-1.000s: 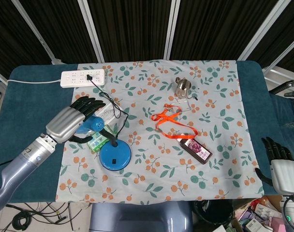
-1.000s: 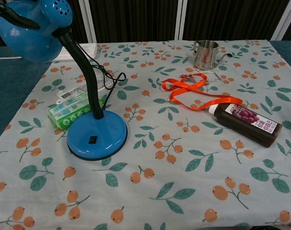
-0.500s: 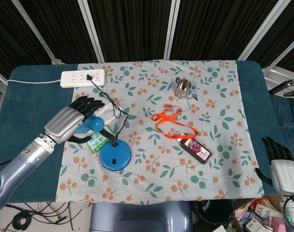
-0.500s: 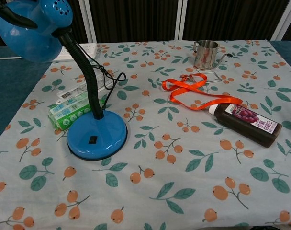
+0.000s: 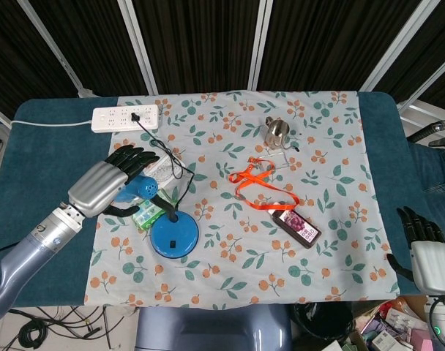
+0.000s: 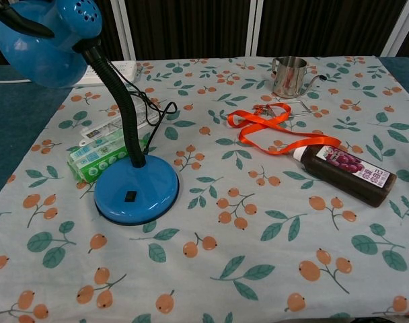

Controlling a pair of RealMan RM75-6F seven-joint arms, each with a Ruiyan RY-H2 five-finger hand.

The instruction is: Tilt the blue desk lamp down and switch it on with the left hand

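The blue desk lamp stands on its round base (image 5: pixel 174 235) (image 6: pixel 136 188), with a black switch on top of the base (image 6: pixel 130 196). A black flexible neck (image 6: pixel 121 101) rises to the blue shade (image 5: pixel 144 187) (image 6: pixel 43 42). My left hand (image 5: pixel 107 184) lies over the shade with its dark fingers open and nearly straight; in the chest view only black fingertips (image 6: pixel 16 23) show on the shade. My right hand (image 5: pixel 426 252) rests off the table's right edge, fingers apart, holding nothing.
A green box (image 6: pixel 100 156) lies beside the lamp base. The lamp cord runs to a white power strip (image 5: pixel 126 117). An orange ribbon (image 6: pixel 278 131), a dark bottle (image 6: pixel 346 171) and a steel cup (image 6: pixel 289 75) lie to the right on the floral cloth.
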